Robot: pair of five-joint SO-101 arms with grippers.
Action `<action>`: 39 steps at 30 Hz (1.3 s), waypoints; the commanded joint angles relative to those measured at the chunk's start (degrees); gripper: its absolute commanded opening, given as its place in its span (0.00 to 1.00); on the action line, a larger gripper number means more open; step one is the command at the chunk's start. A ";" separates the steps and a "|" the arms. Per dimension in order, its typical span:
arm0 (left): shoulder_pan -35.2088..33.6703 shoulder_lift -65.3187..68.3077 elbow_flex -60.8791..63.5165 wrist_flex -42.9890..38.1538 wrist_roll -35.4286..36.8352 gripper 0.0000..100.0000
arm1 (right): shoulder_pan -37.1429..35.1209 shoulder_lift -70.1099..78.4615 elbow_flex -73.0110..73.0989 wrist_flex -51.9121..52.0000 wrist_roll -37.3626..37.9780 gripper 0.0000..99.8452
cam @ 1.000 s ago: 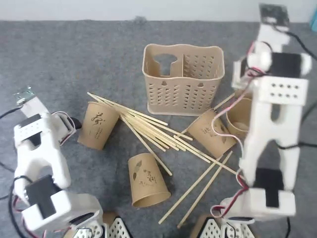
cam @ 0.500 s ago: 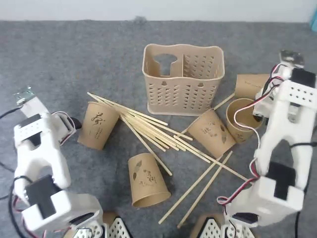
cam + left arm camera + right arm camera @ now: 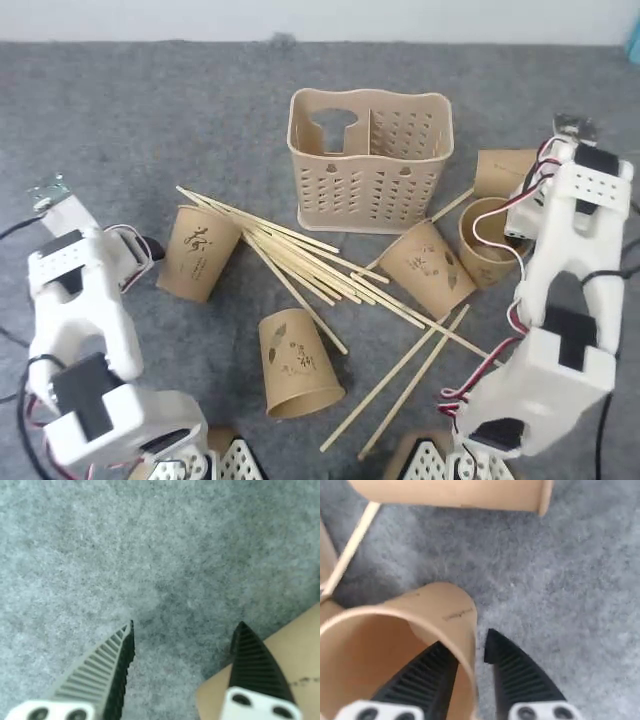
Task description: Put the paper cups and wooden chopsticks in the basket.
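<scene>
The tan slotted basket (image 3: 370, 160) stands upright at the back middle of the table. Several paper cups lie around it: one at the left (image 3: 197, 252), one at the front (image 3: 297, 365), one right of centre (image 3: 430, 268), and one on its side at the far right (image 3: 503, 172). Wooden chopsticks (image 3: 310, 265) fan across the middle. My right gripper (image 3: 467, 640) is shut on the wall of an open-mouthed cup (image 3: 395, 645) (image 3: 487, 240), one finger inside and one outside. My left gripper (image 3: 186, 626) hangs open over bare carpet, beside the left cup (image 3: 300, 655).
Grey carpet (image 3: 150, 110) covers the table. A single chopstick (image 3: 350, 545) lies by the held cup, with the far-right cup (image 3: 450, 492) just beyond. The right arm (image 3: 570, 250) stands along the right side and the left arm (image 3: 80, 310) along the left.
The right arm came down from high over the table's right side, and its gripper has settled onto the rim of the right-hand cup. The left arm has not moved.
</scene>
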 commanded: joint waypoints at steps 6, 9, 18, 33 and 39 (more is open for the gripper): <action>0.18 0.00 -2.24 -1.05 0.44 0.30 | -0.31 -4.35 -0.62 1.54 0.70 0.01; 0.18 0.00 -2.24 -1.05 0.44 0.30 | -0.31 -9.98 -0.62 3.74 0.70 0.01; 0.18 0.00 -2.24 -1.05 0.44 0.30 | -0.84 -29.14 -2.11 6.55 0.35 0.01; 0.18 0.00 -2.24 -0.97 0.44 0.30 | -23.34 -25.10 -46.15 18.68 -14.07 0.01; 0.09 0.00 -2.24 -0.97 0.44 0.30 | -28.53 -17.10 -48.26 16.48 -15.21 0.01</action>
